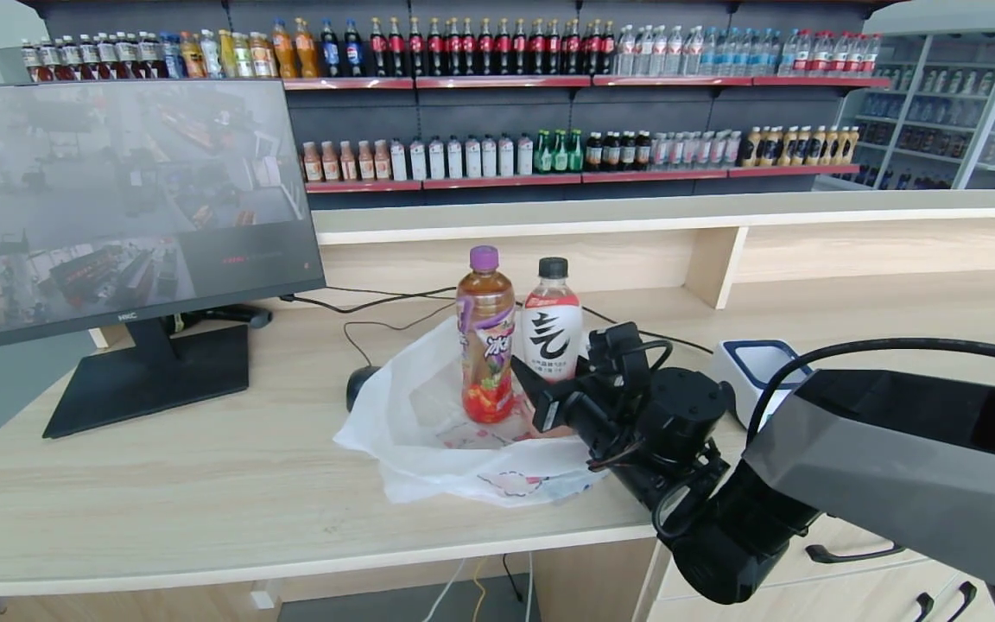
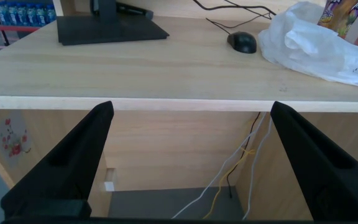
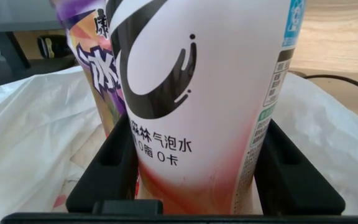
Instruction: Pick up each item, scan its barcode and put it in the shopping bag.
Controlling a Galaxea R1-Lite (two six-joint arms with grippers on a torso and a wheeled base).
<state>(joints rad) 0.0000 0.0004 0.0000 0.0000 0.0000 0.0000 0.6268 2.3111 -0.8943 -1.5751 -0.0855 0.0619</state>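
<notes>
**Task items.** The white bottle (image 1: 552, 333) with the black cap stands upright, long axis vertical and cap pointing to 12 o'clock. Its large black label mark faces the head camera. The lower body is partly hidden behind the end effector, but the base rests on the shopping bag. The tea bottle (image 1: 485, 345) with the purple cap is also upright, cap up. It stands just beside the white bottle at its 9 o'clock, with its base on the shopping bag (image 1: 428, 449). The bag lies crumpled and flattened on the counter (image 1: 204, 484).

**Right end effector** (image 1: 549, 393). It is clamped on the lower body of the white bottle. In the right wrist view one black finger (image 3: 114, 165) presses each side of the bottle. The arm comes in from 4 o'clock.

**Left end effector** (image 2: 191, 109). The fingers are spread wide apart and hold nothing. It sits below the front edge of the counter, facing the underside and the hanging cables (image 2: 241, 168).

**Surroundings.** A mouse (image 1: 361, 386) sits at the bag's 9 o'clock, touching its edge. The scanner (image 1: 757, 367) stands at the bag's 3 o'clock. A monitor (image 1: 117, 207) stands at 10 o'clock. Shelves of drinks (image 1: 549, 52) line the wall at 12 o'clock.
</notes>
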